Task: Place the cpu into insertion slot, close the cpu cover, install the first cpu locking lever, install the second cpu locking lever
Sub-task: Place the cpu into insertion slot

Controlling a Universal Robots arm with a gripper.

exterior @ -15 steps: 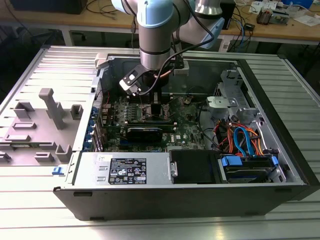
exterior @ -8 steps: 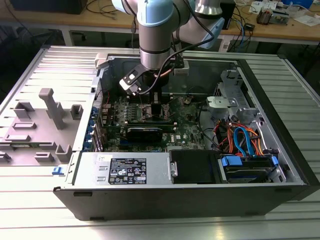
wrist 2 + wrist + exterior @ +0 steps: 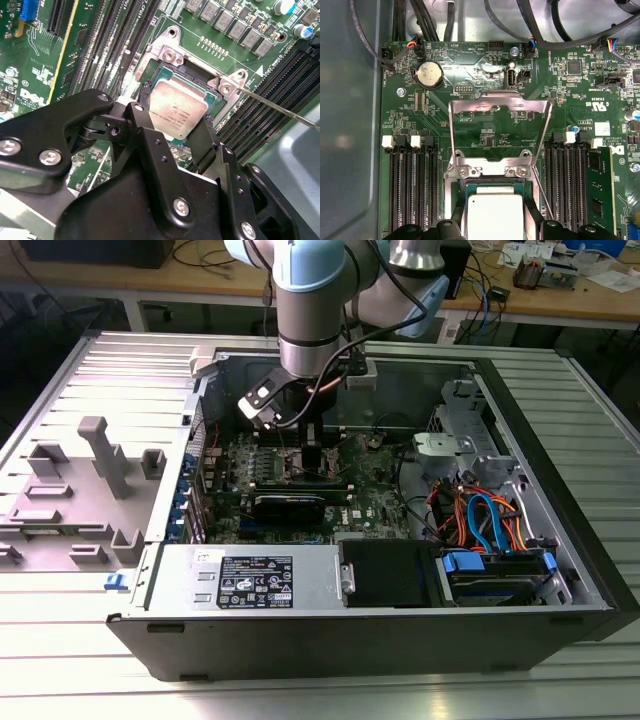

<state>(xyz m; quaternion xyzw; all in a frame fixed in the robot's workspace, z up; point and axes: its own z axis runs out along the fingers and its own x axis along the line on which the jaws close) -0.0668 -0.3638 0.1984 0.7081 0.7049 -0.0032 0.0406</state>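
Observation:
The cpu (image 3: 178, 104), a flat square chip with a silver top, lies level in or just over the open socket on the green motherboard (image 3: 485, 135). My gripper (image 3: 175, 121) reaches down into the computer case (image 3: 600, 590), its black fingers (image 3: 144, 114) pressed against two opposite edges of the chip. In the first wrist view the cpu (image 3: 495, 212) sits between the same fingers (image 3: 456, 226). The cpu cover (image 3: 500, 100), a silver frame with a square window, stands swung up from its hinge beyond the socket. A thin wire locking lever (image 3: 280, 107) sticks out unlatched beside the socket.
Black memory slots (image 3: 412, 190) run along both sides of the socket, with one memory stick (image 3: 597, 195) fitted. A power supply (image 3: 250, 582) and a drive cage with orange and blue cables (image 3: 490, 525) fill the case's near side. Grey fixtures (image 3: 95, 475) stand at the exterior view's left.

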